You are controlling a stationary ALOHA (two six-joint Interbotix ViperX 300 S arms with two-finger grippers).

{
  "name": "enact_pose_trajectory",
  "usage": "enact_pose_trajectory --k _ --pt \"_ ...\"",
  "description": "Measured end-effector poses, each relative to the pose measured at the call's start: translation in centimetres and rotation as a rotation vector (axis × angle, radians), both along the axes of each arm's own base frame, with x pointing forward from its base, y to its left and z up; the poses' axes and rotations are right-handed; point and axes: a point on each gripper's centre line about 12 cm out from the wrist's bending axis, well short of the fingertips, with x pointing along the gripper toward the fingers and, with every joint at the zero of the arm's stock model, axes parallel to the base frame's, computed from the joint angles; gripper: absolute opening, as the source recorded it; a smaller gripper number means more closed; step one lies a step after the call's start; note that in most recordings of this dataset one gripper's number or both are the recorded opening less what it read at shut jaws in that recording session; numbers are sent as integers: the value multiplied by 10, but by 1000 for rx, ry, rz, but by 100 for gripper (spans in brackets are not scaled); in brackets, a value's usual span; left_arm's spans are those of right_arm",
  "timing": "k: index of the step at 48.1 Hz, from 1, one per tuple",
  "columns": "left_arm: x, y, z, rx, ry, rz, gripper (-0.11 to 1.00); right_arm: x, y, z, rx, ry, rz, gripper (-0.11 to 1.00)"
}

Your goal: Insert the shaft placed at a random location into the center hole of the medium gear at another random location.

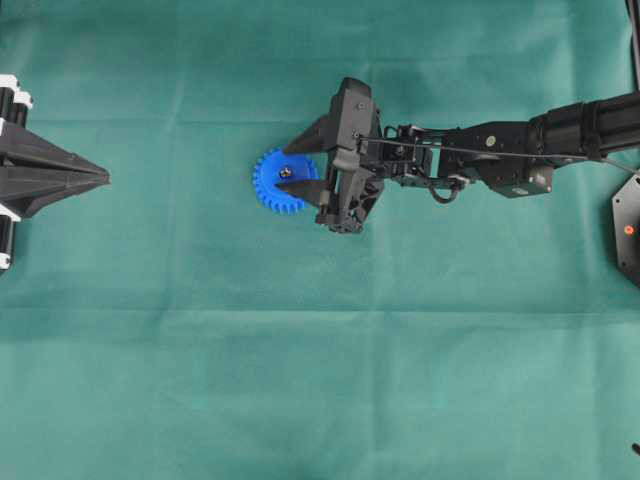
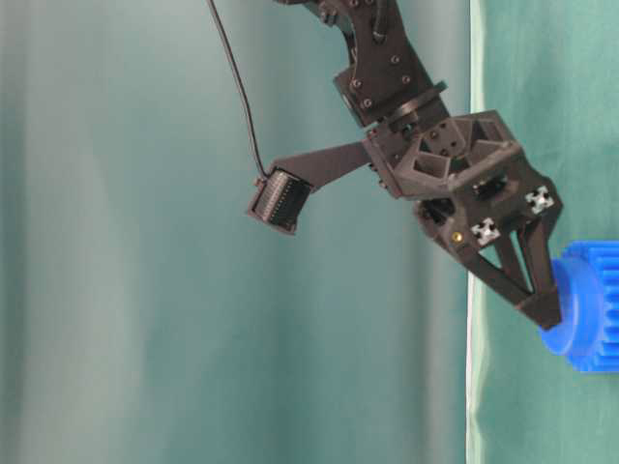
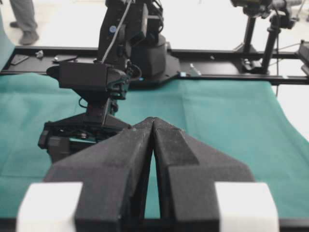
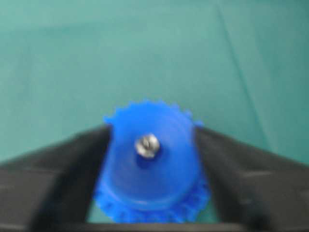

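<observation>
The medium gear (image 1: 270, 190) lies flat on the green cloth, bright blue with a raised hub. The shaft (image 1: 286, 172) stands in its center hole (image 4: 145, 158), its silvery end (image 4: 147, 145) poking up from the hub. My right gripper (image 1: 293, 168) hangs over the gear, open, with one black finger on each side of the hub (image 4: 150, 159) and nothing pinched between them. From table level one finger (image 2: 538, 300) rests beside the gear (image 2: 592, 309). My left gripper (image 1: 104, 178) sits at the far left, shut and empty, its tips meeting (image 3: 152, 121).
Green cloth (image 1: 320, 380) covers the table. The right arm (image 1: 520, 150) stretches in from the right edge. A black mount with a red light (image 1: 628, 225) sits at the far right. Rails and stands (image 3: 217, 58) line the table's far side.
</observation>
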Motion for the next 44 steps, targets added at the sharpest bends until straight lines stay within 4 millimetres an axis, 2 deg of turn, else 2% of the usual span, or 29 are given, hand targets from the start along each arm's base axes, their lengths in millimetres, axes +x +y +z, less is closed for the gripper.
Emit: enact_pose_trajectory --k 2,7,13,24,32,44 --pt "0 0 0 0 -2 0 0 1 0 1 -1 -5 0 93" --pt "0 0 0 2 0 0 0 0 0 1 -2 -4 1 85" --pt "0 0 0 2 0 0 0 0 1 6 -3 -15 2 86" --pt "0 0 0 2 0 -2 0 -1 1 51 -15 -114 2 86" --pt "0 0 -1 0 2 -2 0 -5 2 69 -17 -132 5 86" --pt "0 0 0 2 0 -2 0 -8 1 72 -16 -125 4 86"
